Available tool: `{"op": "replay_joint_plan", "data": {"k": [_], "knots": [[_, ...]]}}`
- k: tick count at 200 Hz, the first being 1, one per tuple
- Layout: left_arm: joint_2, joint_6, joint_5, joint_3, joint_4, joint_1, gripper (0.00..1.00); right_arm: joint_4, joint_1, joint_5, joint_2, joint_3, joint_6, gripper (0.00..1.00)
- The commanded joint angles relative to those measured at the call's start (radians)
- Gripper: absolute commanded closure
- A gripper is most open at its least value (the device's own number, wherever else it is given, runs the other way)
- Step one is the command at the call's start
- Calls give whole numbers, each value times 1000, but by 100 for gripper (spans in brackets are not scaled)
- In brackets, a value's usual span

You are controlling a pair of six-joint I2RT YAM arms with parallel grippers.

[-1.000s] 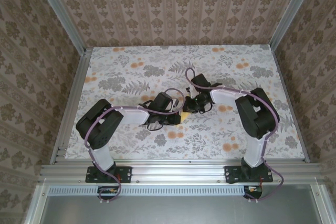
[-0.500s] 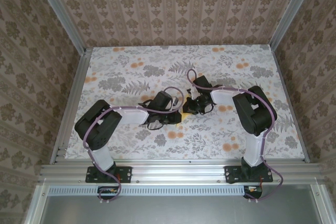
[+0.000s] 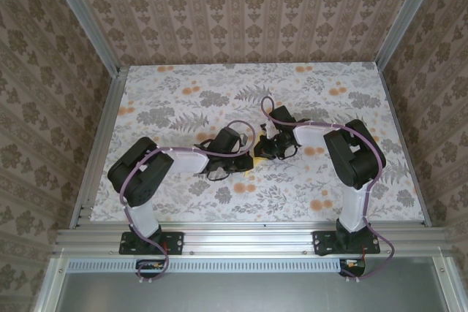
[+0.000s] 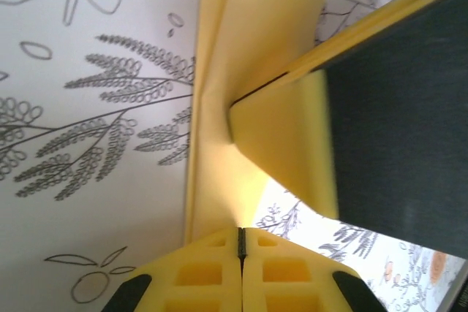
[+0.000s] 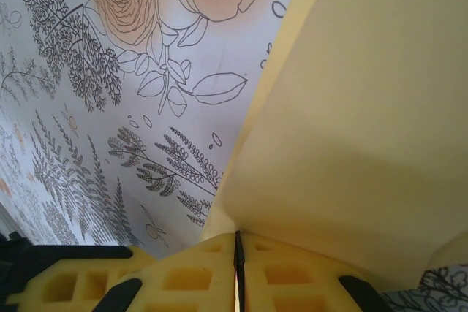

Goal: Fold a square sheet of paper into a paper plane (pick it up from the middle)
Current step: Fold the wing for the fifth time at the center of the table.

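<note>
The pale-yellow sheet of paper (image 3: 257,160) sits mid-table between both grippers, mostly hidden under them. In the left wrist view the paper (image 4: 219,71) is a long folded band with a crease, running up from my left gripper (image 4: 240,242), which is shut on its end. The right gripper's finger (image 4: 292,144) presses in from the right. In the right wrist view a broad flap of the paper (image 5: 358,107) rises from my right gripper (image 5: 236,250), shut on its edge. Whether the fold has the shape of the paper plane I cannot tell. From above, the left gripper (image 3: 244,163) and right gripper (image 3: 265,150) almost touch.
The table (image 3: 175,93) carries a floral cloth with grey leaves and orange flower prints (image 3: 245,188). Aluminium rails (image 3: 241,235) run along the front edge and sides, with patterned walls beyond. The left gripper's finger (image 5: 66,283) shows low left in the right wrist view.
The right arm's elbow has swung slightly left and the left arm has shifted a little. Both grippers stay shut on the paper at the same spot.
</note>
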Motion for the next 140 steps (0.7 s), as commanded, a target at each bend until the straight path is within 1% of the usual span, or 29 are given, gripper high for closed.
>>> {"op": "replay_joint_plan", "data": {"k": [1, 33, 54, 75, 89, 114, 140], "knots": [[25, -1, -30, -12, -43, 5, 95, -16, 0, 17, 13, -22, 10, 89], [31, 2, -47, -40, -50, 9, 96, 23, -5, 9, -19, -29, 33, 88], [34, -2, -44, -68, -23, 9, 97, 108, -13, 4, -52, -47, 118, 86], [34, -4, -36, -84, -7, 15, 99, 215, -12, 2, -72, -76, 216, 86], [33, -1, -31, -91, 4, 17, 100, 276, -6, 22, -85, -98, 273, 86], [34, 7, -27, -111, 35, 20, 100, 335, 8, 44, -71, -120, 335, 87], [34, 0, -14, -138, 88, 26, 100, 365, 20, 44, -35, -130, 365, 88]]}}
